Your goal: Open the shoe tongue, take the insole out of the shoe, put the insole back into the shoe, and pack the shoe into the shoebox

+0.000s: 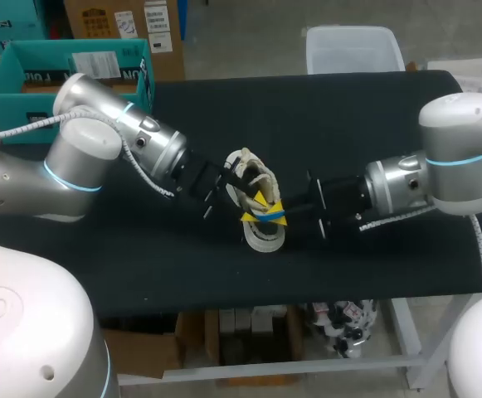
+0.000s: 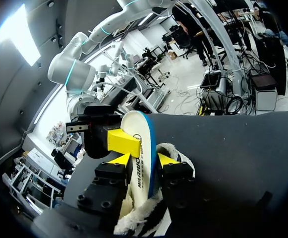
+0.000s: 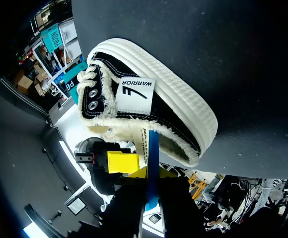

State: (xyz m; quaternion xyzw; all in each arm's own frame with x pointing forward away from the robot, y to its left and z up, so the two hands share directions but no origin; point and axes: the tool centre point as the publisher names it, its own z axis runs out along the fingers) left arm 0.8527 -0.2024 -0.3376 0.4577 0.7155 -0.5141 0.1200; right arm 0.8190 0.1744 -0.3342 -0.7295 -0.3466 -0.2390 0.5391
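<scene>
In the middle of the black desk (image 1: 348, 124) a shoe (image 1: 264, 239) stands upright. It is black cloth with a thick white sole and frayed white edges around the opening. The two arms come in from both sides and meet just over it.

The insole (image 2: 140, 144), white with a blue edge, stands up out of the shoe's opening, and its lower part is hidden inside. The left hand (image 2: 144, 159) is partly open around the insole, with one yellow tip on each side of it. The right hand (image 3: 152, 173) grasps the same insole a little higher, and the blue edge runs straight between its fingers. One of its yellow fingers (image 2: 124, 142) lies flat on the white face.

A teal box (image 1: 66, 75) stands open at the far left corner, well apart from the shoe.
</scene>
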